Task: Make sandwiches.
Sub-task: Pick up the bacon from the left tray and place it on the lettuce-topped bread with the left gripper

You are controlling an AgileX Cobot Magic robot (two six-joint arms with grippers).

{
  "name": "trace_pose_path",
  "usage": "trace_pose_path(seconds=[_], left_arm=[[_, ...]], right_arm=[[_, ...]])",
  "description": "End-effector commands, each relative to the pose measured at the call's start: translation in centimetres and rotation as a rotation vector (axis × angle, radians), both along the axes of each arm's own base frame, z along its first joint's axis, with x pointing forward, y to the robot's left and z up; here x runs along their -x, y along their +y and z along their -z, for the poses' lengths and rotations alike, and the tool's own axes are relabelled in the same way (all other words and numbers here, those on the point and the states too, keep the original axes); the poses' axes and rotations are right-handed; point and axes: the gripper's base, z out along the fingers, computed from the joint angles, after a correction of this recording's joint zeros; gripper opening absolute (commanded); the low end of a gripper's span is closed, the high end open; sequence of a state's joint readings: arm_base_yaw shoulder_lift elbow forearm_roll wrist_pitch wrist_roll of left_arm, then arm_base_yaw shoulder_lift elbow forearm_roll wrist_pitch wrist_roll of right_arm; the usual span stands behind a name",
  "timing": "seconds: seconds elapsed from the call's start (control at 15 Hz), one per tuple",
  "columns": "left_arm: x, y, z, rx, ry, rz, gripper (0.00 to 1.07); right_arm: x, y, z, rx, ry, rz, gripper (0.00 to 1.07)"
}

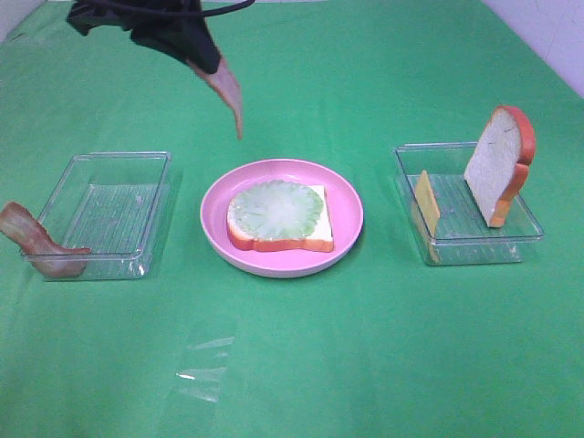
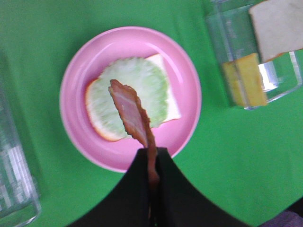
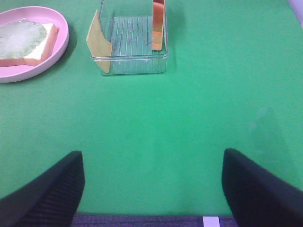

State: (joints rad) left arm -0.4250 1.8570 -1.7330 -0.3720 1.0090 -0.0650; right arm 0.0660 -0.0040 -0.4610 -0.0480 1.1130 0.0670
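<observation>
left gripper (image 2: 151, 152) clamped on bacon strip (image 2: 131, 109), one end pinched between fingertips, rest poking out beyond them, up in air, clear of lettuce (image 2: 142, 75) on bread slice (image 2: 171, 105) in pink plate (image 2: 75, 71). right gripper (image 3: 152, 187) jaws wide, nothing between, over green cloth (image 3: 189, 118).

bread 1 (image 1: 315, 239): white, orange-brown crust; flat on plate (image 1: 347, 205).
lettuce (image 1: 274, 208): pale green ruffled disc; flat on bread 1, toward its 9 o'clock side.
bacon 1 (image 1: 228, 91): reddish-brown strip; pinched in left gripper (image 2: 151, 165), dangling at plate's 11 o'clock.
bacon 2 (image 1: 32, 239): wavy; draped over left tray (image 1: 119, 155) at its 8 o'clock corner.
cheese (image 1: 427, 203): yellow; on edge against 9 o'clock wall of right tray (image 1: 484, 246).
bread 2 (image 1: 497, 164): upright, tilted, same tray, 3 o'clock side.
</observation>
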Motion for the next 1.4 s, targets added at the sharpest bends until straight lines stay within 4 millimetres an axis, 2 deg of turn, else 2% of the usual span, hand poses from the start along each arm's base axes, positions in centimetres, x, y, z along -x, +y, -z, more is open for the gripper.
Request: trace_pose_path(seconds=[0.07, 0.13, 0.2, 0.27, 0.6, 0.8, 1.13, 1.2, 1.4], left_arm=[[-1.9, -2.2, 0.9, 0.158, -0.021, 0.098, 0.0], [-2.6, -3.1, 1.7, 0.219, -0.013, 0.131, 0.0], [-3.7, -4.7, 3.7, 0.317, 0.035, 0.184, 0.0], [-4.2, -5.2, 5.1, 0.348, 0.073, 0.192, 0.0], [-5.4, -6.2, 11.1, 0.355, 0.218, 0.184, 0.0], [-5.2, -6.3, 13.6, 0.324, 0.278, 0.249, 0.0], [-5.2, -5.6, 15.7, 0.19, 0.302, 0.271, 0.0], [-5.5, -5.1, 16.1, 0.12, 0.291, 0.24, 0.0], [-6.1, -4.6, 16.4, 0.057, 0.261, 0.163, 0.0]], right_arm=[[0.3, 0.0, 0.1, -0.001, -0.026, -0.008, 0.77], [0.3, 0.0, 0.1, -0.001, -0.026, -0.008, 0.77], [0.3, 0.0, 0.1, -0.001, -0.026, -0.008, 0.77], [0.3, 0.0, 0.1, -0.001, -0.026, -0.008, 0.77], [0.3, 0.0, 0.1, -0.001, -0.026, -0.008, 0.77], [0.3, 0.0, 0.1, -0.001, -0.026, -0.008, 0.77], [0.3, 0.0, 0.1, -0.001, -0.026, -0.008, 0.77], [0.3, 0.0, 0.1, -0.001, -0.026, -0.008, 0.77], [0.3, 0.0, 0.1, -0.001, -0.026, -0.008, 0.77]])
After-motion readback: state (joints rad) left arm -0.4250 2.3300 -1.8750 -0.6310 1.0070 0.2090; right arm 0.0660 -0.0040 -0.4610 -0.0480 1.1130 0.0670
